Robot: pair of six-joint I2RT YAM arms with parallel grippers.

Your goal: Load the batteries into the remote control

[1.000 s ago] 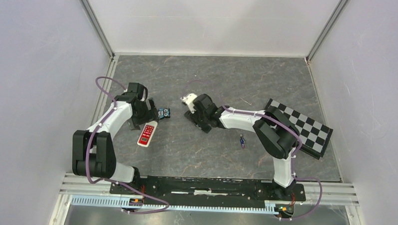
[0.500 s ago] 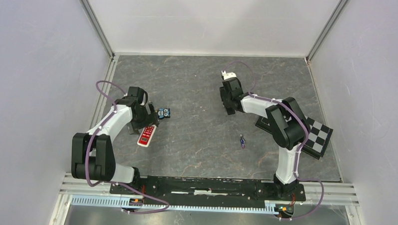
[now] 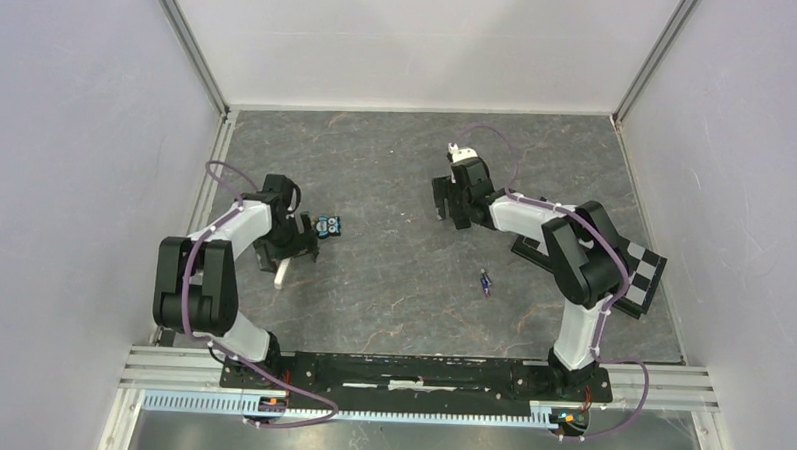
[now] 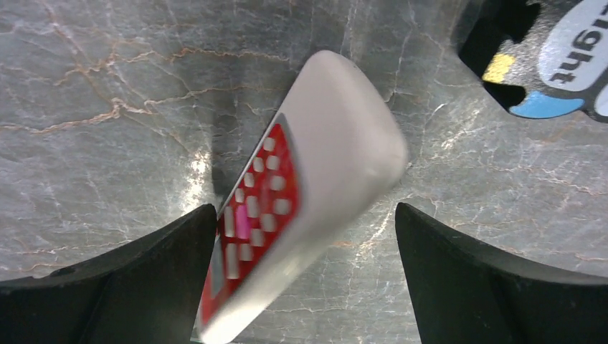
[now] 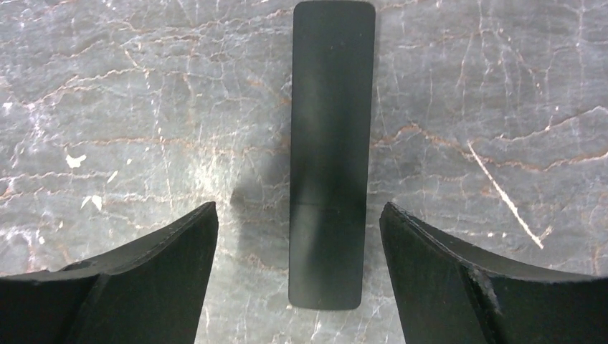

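A white remote control with a red keypad (image 4: 315, 179) stands tipped on its long edge between the fingers of my open left gripper (image 4: 305, 211), close against the left finger; from above it shows as a white sliver (image 3: 281, 273). A black remote (image 5: 331, 143) lies flat on the table between the spread fingers of my open right gripper (image 5: 297, 208), touching neither. In the top view that gripper (image 3: 450, 209) is at the back right of centre. Two slim purple batteries lie loose on the table, far from both grippers.
A small blue and black printed pack (image 3: 326, 226) lies just right of my left gripper (image 3: 292, 249) and shows at the upper right in the left wrist view (image 4: 559, 64). A checkerboard (image 3: 638, 268) lies at the right, partly under the right arm. Walls enclose the table.
My right arm swung from the table's middle to the back right and its jaws opened, leaving the black remote flat. My left gripper came over the red remote, which tipped onto its edge.
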